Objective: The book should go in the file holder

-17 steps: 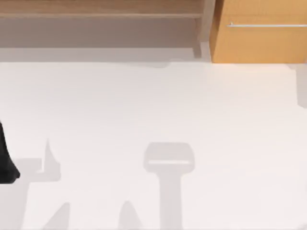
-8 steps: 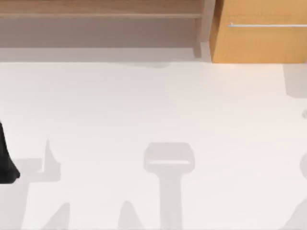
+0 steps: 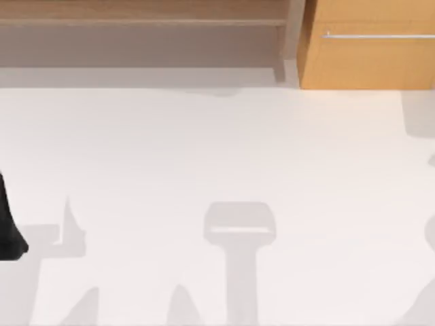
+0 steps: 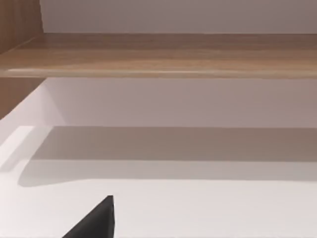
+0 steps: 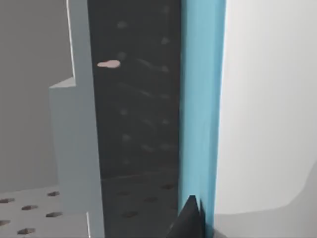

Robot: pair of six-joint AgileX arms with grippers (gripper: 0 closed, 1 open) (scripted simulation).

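Right wrist view: light blue book (image 5: 203, 109) upright at the grey perforated file holder (image 5: 74, 148), a right gripper fingertip (image 5: 190, 218) against it, grip state indeterminate; insertion seemingly near complete, release pending.

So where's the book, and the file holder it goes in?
book (image 5: 203, 99), right wrist view, on the light blue cover seen edge-on.
file holder (image 5: 74, 144), right wrist view, on its grey side wall, beside the dark slot.
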